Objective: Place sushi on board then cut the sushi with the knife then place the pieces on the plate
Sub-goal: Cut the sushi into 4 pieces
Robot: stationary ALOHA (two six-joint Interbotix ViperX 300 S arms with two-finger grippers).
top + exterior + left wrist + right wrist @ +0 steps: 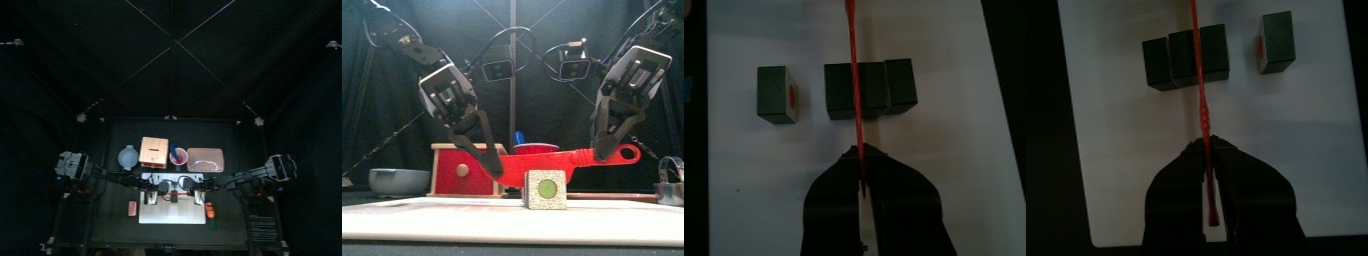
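The white cutting board (965,60) carries the dark green sushi roll (869,88), with one block (776,93) standing apart from the rest. In the front view the roll's end (545,188) shows a green centre. A red toy knife (563,156) hangs level just above the roll, crossing it. My left gripper (858,150) is shut on one end of the knife, seen in the front view at the left (489,168). My right gripper (1208,143) is shut on the handle end (605,150). In the right wrist view the roll (1186,57) lies under the blade and the separate block (1277,42) to the right of it.
Behind the board stand the wooden box with the red drawer front (465,168), the blue-grey bowl (398,180), the red cup (537,149) and the pink tray (205,158). A small orange thing lies at each side of the board (132,207).
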